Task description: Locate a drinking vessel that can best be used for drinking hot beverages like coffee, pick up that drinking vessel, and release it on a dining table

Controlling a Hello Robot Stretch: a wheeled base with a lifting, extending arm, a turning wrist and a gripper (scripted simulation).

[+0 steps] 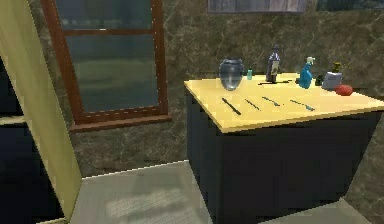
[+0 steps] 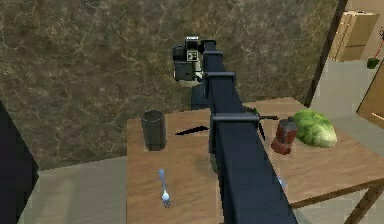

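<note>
A dark grey, tall cup [image 2: 152, 130] stands upright on a wooden table [image 2: 180, 195] at its far left part in the arm side view. My arm rises as a dark bar over that table, right of the cup. The gripper [image 2: 186, 68] sits at the arm's far end, up against the rough brown wall, above and right of the cup. Its far end is too dark to make out, so I cannot tell whether it holds anything. In the forward view a clear glass vase [image 1: 231, 73] stands on a yellow-topped counter [image 1: 300, 112].
On the wooden table lie a green lettuce [image 2: 316, 128], a red-brown jar-like thing [image 2: 285, 136] and a small blue utensil [image 2: 163, 188]. The counter carries a dark bottle [image 1: 272, 66], a blue spray bottle [image 1: 307, 72], a red round thing [image 1: 345, 89] and several utensils. A window [image 1: 108, 58] is left of it.
</note>
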